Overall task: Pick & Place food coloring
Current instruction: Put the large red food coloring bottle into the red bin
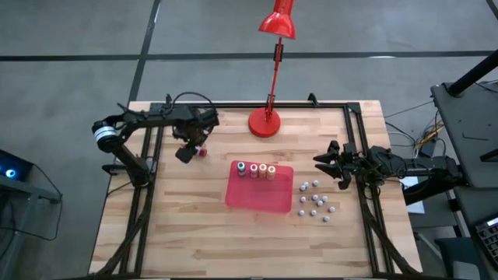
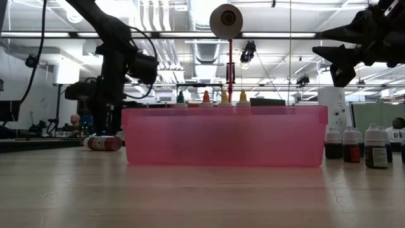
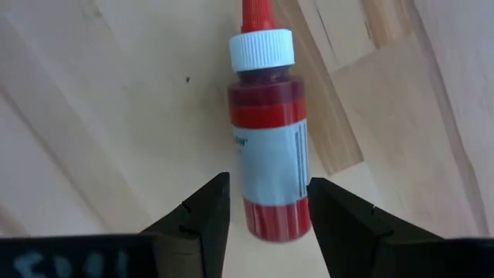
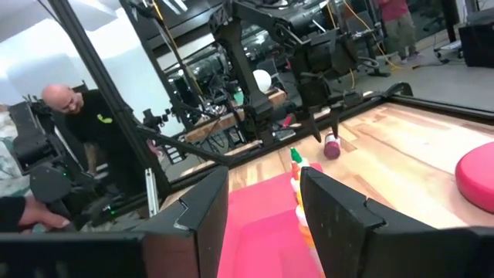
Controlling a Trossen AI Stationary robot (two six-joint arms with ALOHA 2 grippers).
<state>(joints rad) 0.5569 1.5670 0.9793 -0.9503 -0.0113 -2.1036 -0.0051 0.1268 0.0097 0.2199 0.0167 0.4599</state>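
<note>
Left pincer [image 3: 264,202] parted astride small red-liquid plastic bottle [image 3: 268,131] lying near surface's far-left corner, poised to grip for red plastic tray [image 1: 259,198] holding four bottles [image 1: 256,169]; right pincer [image 1: 331,163] parted, waiting at right edge.

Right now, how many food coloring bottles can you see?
5: four stand in a row in the tray, green, red, orange, yellow; one red bottle lies under the left gripper.

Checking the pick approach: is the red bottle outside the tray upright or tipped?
Tipped: the small red-capped bottle lies on its side on the wood table.
</note>
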